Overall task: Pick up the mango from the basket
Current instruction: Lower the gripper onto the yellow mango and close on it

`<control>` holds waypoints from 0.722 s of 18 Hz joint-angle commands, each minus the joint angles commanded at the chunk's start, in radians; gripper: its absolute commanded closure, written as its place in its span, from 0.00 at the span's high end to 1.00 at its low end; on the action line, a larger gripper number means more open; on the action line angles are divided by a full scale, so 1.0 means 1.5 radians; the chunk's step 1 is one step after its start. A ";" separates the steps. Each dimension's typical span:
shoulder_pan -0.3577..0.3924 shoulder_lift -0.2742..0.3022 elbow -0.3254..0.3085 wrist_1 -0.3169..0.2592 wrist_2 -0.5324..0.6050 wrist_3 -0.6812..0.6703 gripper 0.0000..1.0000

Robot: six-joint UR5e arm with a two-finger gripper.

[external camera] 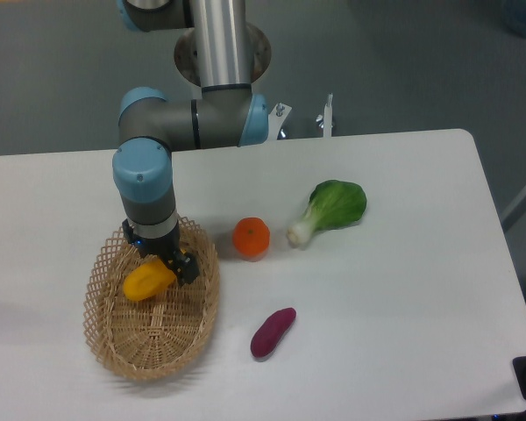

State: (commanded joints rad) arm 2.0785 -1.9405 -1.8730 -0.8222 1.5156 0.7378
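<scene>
Down at the lower left of the frame sits the oval, shallow, light-tan woven wicker basket (149, 346), and the smooth yellow-orange mango (148, 281) lies over its upper half. Right over the fruit's far end is the black two-finger gripper (165, 263), pointing straight down from the grey and blue arm; whether it is open or closed on the mango I cannot tell, as the fingers are mostly hidden by the wrist and the fruit. Whether the mango rests on the weave or hangs just above it I cannot tell either.

The step in hand could be the descent to the grasp, the grasp itself, or the very start of the lift; the picture does not settle which. Once the mango is held, what follows should be a straight rise, clear of the lattice rim, with the hold kept firm since a fruit gripped near one end could swing.

Off to the right lie a purple sweet potato (273, 331), a round orange (251, 237) and, farther on, a green bok choy (329, 210).
</scene>
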 joint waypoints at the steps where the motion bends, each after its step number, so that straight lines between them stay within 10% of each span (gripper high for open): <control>1: -0.001 -0.001 -0.001 0.000 0.000 -0.001 1.00; 7: -0.005 -0.006 0.003 0.002 0.010 -0.014 1.00; 13: -0.019 -0.015 0.002 0.031 0.073 -0.017 0.66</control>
State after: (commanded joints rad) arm 2.0494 -1.9635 -1.8699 -0.7762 1.6245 0.7118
